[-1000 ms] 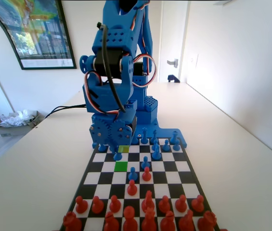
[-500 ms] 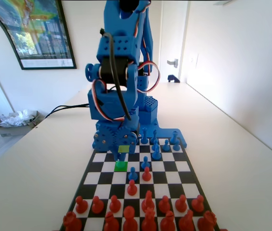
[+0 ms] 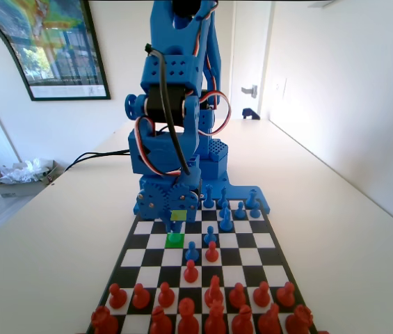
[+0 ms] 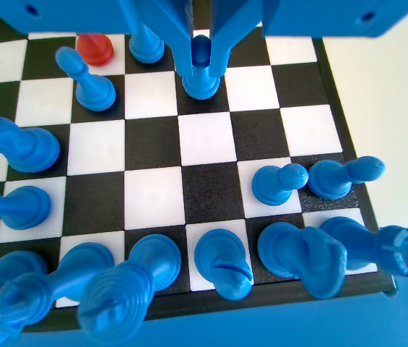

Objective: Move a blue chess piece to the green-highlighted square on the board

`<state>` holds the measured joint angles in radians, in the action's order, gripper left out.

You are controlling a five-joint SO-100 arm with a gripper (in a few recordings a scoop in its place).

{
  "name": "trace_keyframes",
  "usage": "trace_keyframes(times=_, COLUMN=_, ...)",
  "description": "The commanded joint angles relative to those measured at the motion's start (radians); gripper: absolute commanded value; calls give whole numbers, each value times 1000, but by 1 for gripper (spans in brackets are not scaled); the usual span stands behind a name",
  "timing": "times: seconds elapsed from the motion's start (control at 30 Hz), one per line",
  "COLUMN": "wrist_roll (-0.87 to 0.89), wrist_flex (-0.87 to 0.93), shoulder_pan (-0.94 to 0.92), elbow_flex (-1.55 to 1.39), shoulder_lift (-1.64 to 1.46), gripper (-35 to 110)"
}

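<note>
One pawn [image 4: 201,76] sits between your jaws in the wrist view; they close on its head and neck while its base looks down on a square, though contact can't be confirmed.

- Gripper [image 3: 175,228]: low over the board [image 3: 273,259], at the far left-centre in the fixed view.
- Green square [image 3: 175,240]: directly under the gripper tip in the fixed view; the olive square [image 3: 178,216] lies two rows farther.
- Neighbours: a blue pawn [image 4: 88,81] and a red pawn [image 4: 94,47] left of the held one in the wrist view, near but apart.

Handling, as judged: check that the base rests flat and centred on the green square before letting go. Part the jaws slowly and evenly so neither drags the head. Lift straight up, without swinging left toward the neighbours.
</note>
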<state>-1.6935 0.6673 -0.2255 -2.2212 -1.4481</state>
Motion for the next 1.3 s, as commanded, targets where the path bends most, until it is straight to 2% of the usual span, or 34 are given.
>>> trace_keyframes(times=0.0, wrist_roll=-17, wrist_flex=0, shoulder_pan=-21, elbow_flex=3, shoulder_lift=-21, gripper=7)
trace_keyframes(times=0.33, wrist_roll=21, wrist_flex=20, shoulder_pan=-23, elbow_flex=51, shoulder_lift=-25, gripper=10)
trace_keyframes(times=0.67, wrist_roll=100, wrist_flex=176, shoulder_pan=34, elbow_flex=190, shoulder_lift=-95, gripper=11)
trace_keyframes(times=0.9, wrist_roll=64, wrist_flex=327, shoulder_pan=51, elbow_flex=230, shoulder_lift=-229, gripper=1)
trace_keyframes(times=1.27, wrist_roll=38, wrist_flex=488, shoulder_pan=74, elbow_flex=259, shoulder_lift=-479, gripper=1)
